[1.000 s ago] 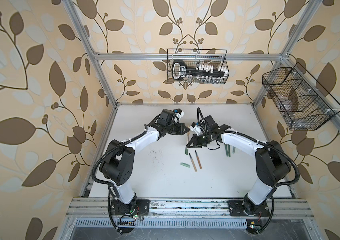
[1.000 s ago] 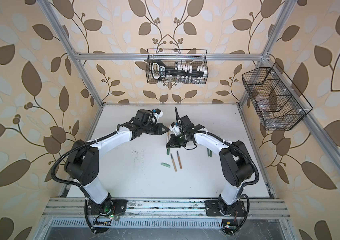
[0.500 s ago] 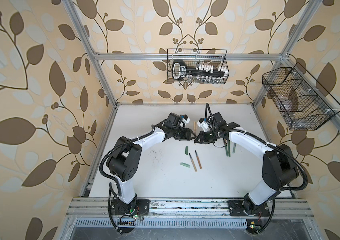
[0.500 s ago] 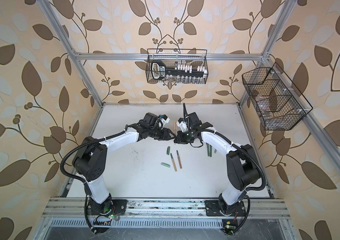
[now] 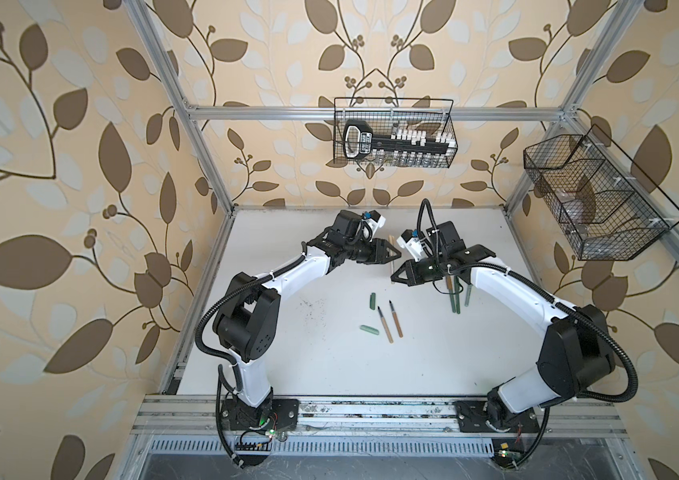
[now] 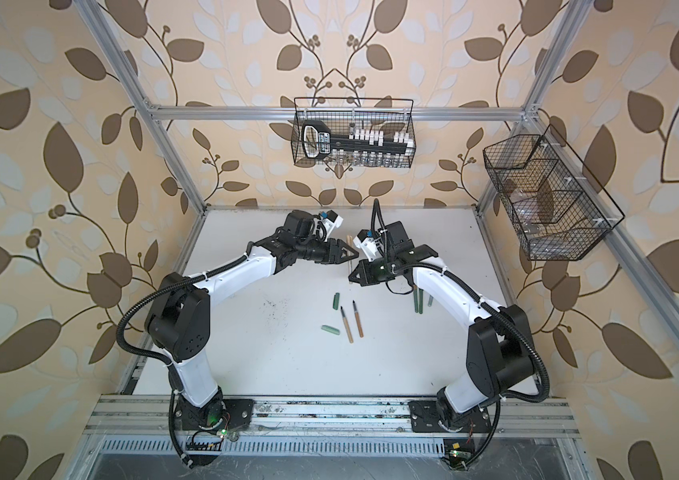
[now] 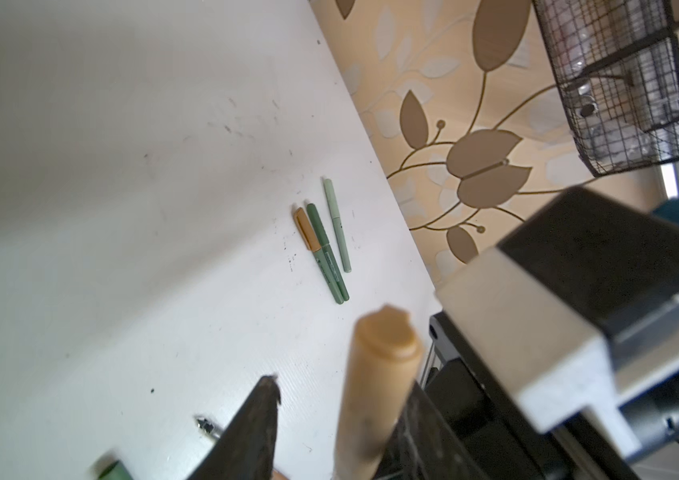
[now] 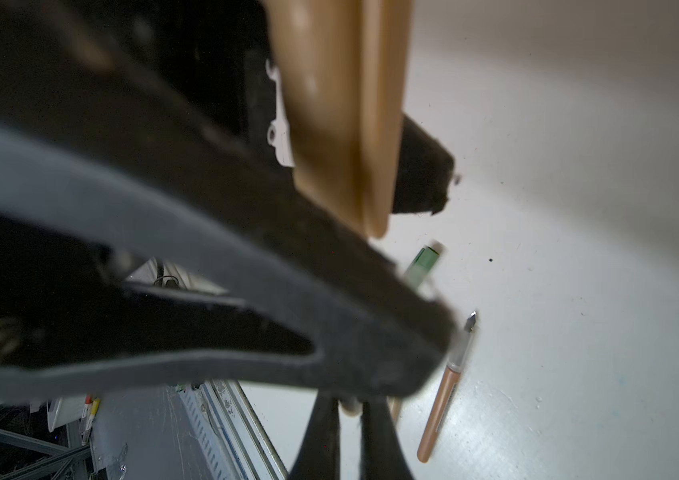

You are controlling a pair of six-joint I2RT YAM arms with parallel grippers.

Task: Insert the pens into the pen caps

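Top view | left hand (image 5: 393, 253) apart, closer in than before | right hand (image 5: 395, 277) clamps tan pen (image 5: 390, 241)

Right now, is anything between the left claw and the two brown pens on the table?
Nothing on the table blocks it. But the left gripper has its jaws open around a tan pen that the right gripper holds, so it must clear that first. A dark green cap lies beside the two tan pens, not between.
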